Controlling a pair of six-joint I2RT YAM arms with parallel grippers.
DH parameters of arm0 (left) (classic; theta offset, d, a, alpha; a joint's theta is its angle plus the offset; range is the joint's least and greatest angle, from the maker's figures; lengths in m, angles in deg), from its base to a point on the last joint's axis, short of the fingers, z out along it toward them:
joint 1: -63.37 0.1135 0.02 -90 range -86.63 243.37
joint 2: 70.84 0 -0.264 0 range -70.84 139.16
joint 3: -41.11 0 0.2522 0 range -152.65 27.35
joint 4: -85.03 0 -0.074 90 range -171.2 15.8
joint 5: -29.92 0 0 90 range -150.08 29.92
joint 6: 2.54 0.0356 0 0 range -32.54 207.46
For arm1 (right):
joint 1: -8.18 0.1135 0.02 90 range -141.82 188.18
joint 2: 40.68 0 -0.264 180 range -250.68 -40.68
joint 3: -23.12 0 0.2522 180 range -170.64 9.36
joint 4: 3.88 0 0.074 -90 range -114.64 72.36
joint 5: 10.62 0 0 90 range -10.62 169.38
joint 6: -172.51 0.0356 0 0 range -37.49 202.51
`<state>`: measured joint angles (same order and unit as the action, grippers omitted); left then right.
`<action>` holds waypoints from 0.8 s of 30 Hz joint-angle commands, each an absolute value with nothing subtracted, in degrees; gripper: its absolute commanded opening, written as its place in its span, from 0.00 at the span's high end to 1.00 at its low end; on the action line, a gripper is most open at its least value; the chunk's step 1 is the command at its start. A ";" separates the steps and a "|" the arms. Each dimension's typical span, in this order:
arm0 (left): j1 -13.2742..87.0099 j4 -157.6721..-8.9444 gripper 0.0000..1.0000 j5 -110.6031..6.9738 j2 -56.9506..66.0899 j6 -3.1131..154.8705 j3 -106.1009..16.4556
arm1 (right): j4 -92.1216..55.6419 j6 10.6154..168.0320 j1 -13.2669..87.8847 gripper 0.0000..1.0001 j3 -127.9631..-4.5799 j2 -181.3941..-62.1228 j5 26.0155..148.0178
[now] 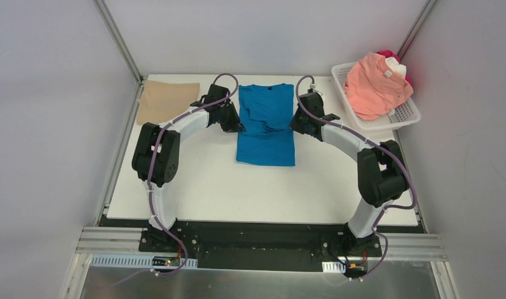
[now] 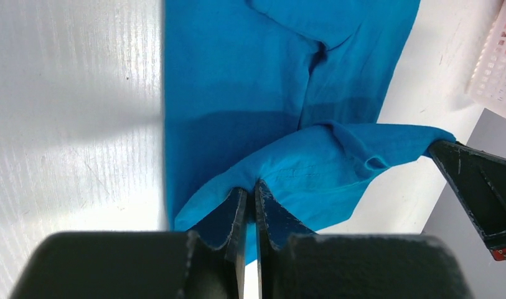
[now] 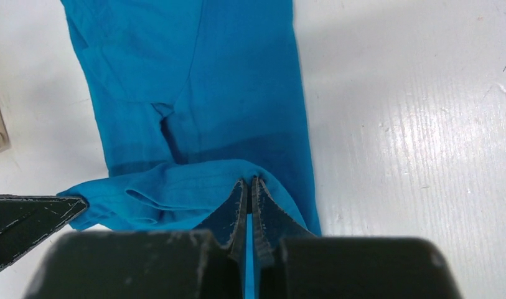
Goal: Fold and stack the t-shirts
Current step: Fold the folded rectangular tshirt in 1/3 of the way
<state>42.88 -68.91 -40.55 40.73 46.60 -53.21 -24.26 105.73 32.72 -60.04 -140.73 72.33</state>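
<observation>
Pinching a raised fold of the blue t-shirt [image 1: 266, 124], both jaws were clamped on cloth; you needed to hold it taut and land the edges square.

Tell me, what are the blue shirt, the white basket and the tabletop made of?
The blue shirt looks like soft matte knit cloth, probably cotton: it creases and drapes. The white basket seems moulded plastic: a stiff lattice of holes. The tabletop is hard, white and slightly glossy, perhaps painted or laminated board: faint grain lines and reflections show.

A white lattice basket [image 1: 406, 114] sits far right on the table [image 1: 206, 180]
</observation>
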 commanded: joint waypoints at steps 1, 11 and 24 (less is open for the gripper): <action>43.75 -69.40 0.93 -38.76 42.48 48.38 -56.71 | -22.81 106.05 32.03 1.00 -62.91 -142.47 73.13; 45.81 -68.72 0.72 -41.30 46.20 46.87 -61.20 | -25.11 106.22 30.63 0.88 -71.63 -150.23 71.02; 49.30 -68.13 0.01 -39.14 38.81 48.95 -61.01 | -28.53 105.99 30.15 0.01 -69.75 -142.68 65.52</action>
